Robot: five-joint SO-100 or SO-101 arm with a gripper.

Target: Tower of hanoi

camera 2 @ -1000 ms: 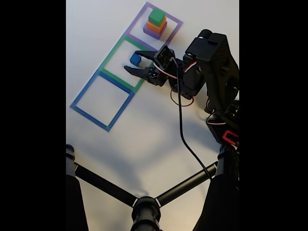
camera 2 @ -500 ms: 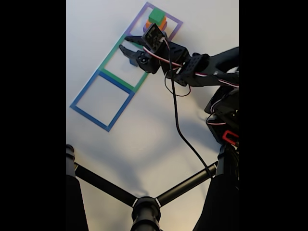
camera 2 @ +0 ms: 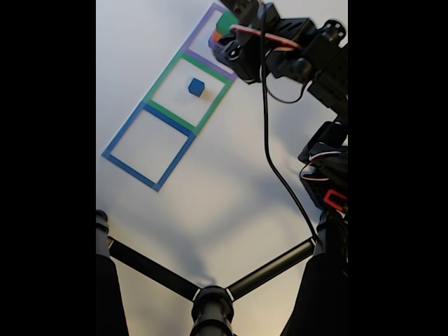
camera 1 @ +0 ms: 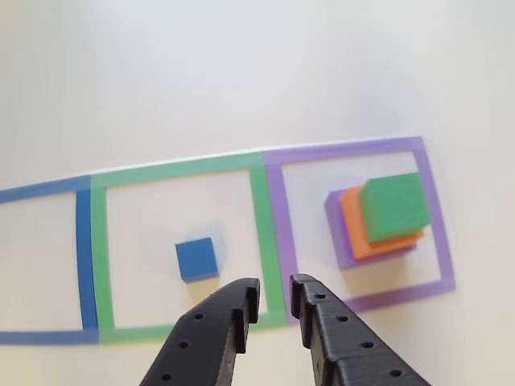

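Note:
The small blue cube (camera 1: 197,258) (camera 2: 197,87) lies alone inside the green tape square (camera 1: 173,170). Inside the purple tape square (camera 1: 435,217) stands a stack: green block (camera 1: 393,206) on the orange block (camera 1: 355,227) on the flat purple block (camera 1: 334,229). In the other view, my gripper (camera 1: 274,291) hovers over the tape strip between those two squares, its black fingers (camera 1: 216,334) a narrow gap apart with nothing between them. In the fixed view my gripper (camera 2: 221,46) covers most of the stack; a piece of the green block (camera 2: 225,22) shows.
A blue tape square (camera 2: 148,145) lies beyond the green one, away from the stack. A black cable (camera 2: 269,140) hangs from the arm over the white table. Black stand legs (camera 2: 210,301) cross the lower part of the fixed view.
The arm has left the blue cube in the green square and swung over to the stack in the purple square. The fingers have drawn closer together.

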